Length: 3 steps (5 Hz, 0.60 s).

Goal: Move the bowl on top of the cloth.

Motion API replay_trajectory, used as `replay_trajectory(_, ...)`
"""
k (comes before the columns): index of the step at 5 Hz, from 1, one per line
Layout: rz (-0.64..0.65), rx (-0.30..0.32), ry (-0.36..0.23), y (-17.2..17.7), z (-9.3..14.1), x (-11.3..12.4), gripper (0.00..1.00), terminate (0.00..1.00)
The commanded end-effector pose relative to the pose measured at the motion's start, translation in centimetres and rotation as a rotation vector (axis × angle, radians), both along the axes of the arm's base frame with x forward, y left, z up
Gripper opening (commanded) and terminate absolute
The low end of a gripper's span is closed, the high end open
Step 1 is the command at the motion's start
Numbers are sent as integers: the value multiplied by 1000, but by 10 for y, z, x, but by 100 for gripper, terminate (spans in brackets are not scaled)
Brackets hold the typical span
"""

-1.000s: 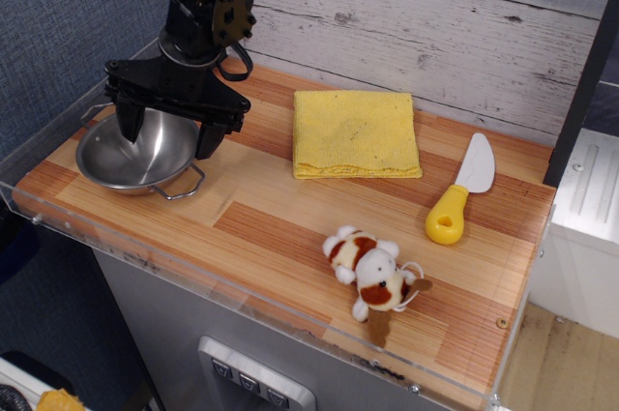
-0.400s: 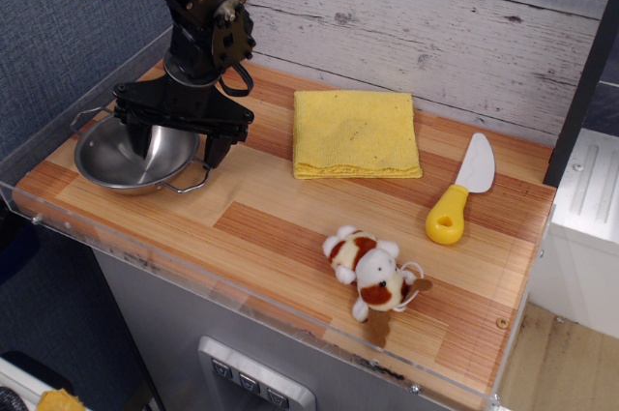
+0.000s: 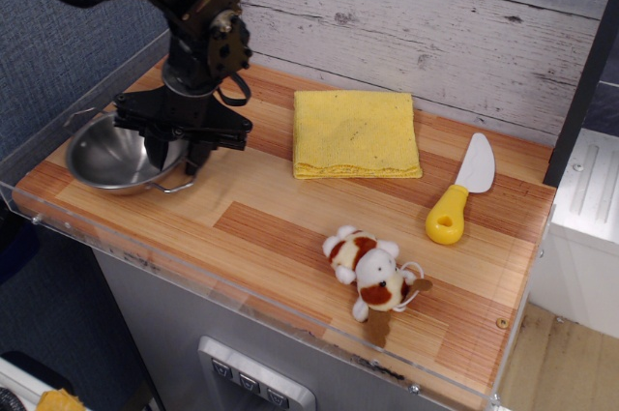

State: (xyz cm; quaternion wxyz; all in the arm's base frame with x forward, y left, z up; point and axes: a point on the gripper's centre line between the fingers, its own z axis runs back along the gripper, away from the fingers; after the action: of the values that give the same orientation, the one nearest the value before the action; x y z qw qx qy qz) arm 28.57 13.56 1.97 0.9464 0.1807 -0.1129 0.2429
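Observation:
The shiny steel bowl (image 3: 104,155) sits at the far left of the wooden counter, with a wire loop handle at its front right. My gripper (image 3: 175,154) points down over the bowl's right rim, one finger inside the bowl and one outside. The jaws are drawn close together on the rim. The bright yellow folded cloth (image 3: 355,132) lies flat at the back middle of the counter, to the right of the gripper and apart from the bowl.
A knife with a yellow handle and white blade (image 3: 461,192) lies right of the cloth. A small brown-and-white plush toy (image 3: 372,272) lies near the front edge. A clear plastic lip (image 3: 242,280) runs around the counter, and a plank wall stands behind.
The gripper's fingers have closed in from a wide spread to a narrow grip at the bowl's right rim. The bowl has shifted slightly left.

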Motion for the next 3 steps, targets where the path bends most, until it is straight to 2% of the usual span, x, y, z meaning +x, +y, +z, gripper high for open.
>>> replay_trajectory(1,0,-12,-45,14,15,-10,0,0)
replay_trajectory(3,-23,-18,-60,21,28,-8,0,0)
